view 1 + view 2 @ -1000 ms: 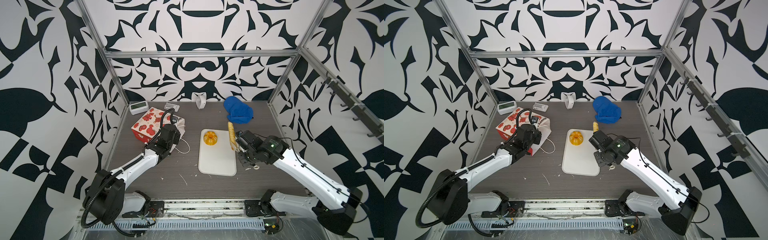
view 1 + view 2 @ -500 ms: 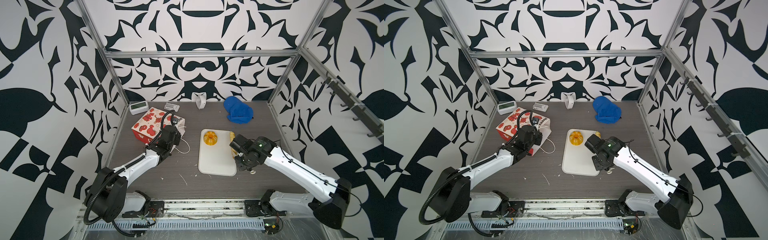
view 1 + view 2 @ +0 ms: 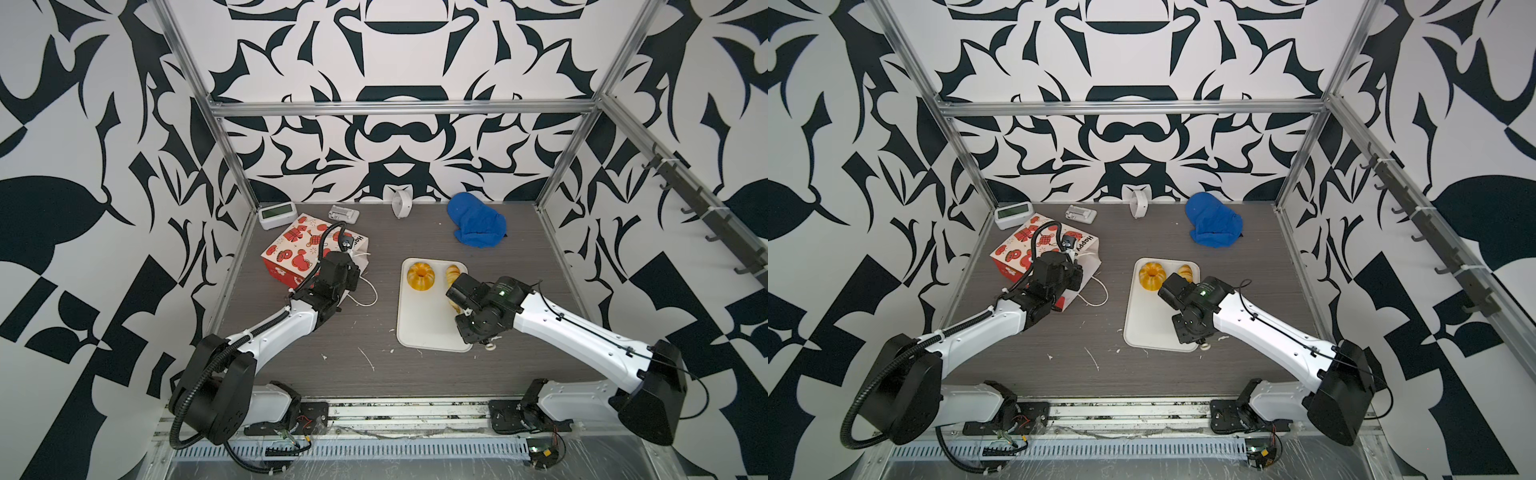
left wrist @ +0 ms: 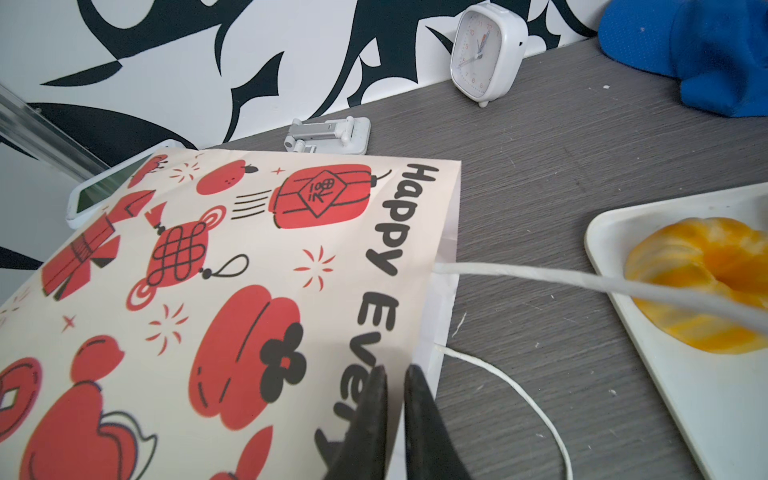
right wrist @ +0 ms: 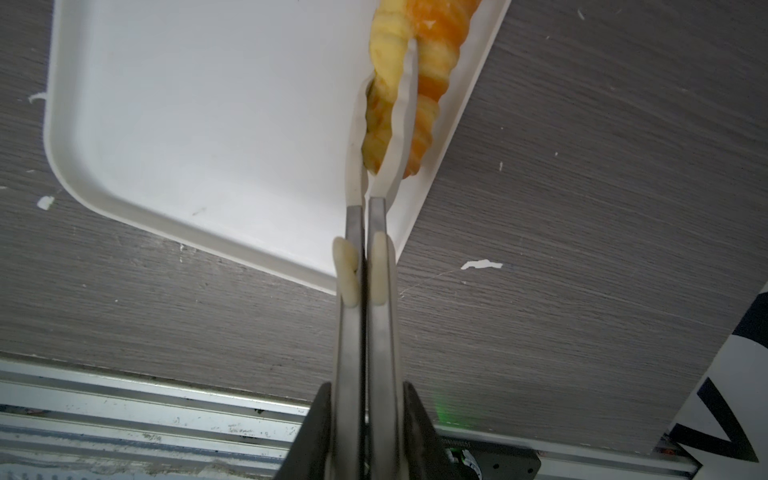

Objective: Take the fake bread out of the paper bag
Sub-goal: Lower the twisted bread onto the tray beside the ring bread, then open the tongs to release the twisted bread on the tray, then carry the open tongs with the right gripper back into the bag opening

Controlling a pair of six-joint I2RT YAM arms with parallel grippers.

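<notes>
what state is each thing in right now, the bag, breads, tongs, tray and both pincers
tray, lying flat, mostly bare
paper bag, lying on its side, mouth toward the tray
left pincer, shut on the bag's rim
ring bread, resting on the tray
tongs, closed on the croissant
croissant, clamped at the tray's edge
right pincer, shut on the tongs

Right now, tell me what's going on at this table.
The right gripper is shut on metal tongs, which clamp a long croissant along the edge of the white tray; whether it rests there yet is unclear. A ring pastry already lies on the tray. The left gripper pinches the mouth edge of the paper bag, which lies on its side.
</notes>
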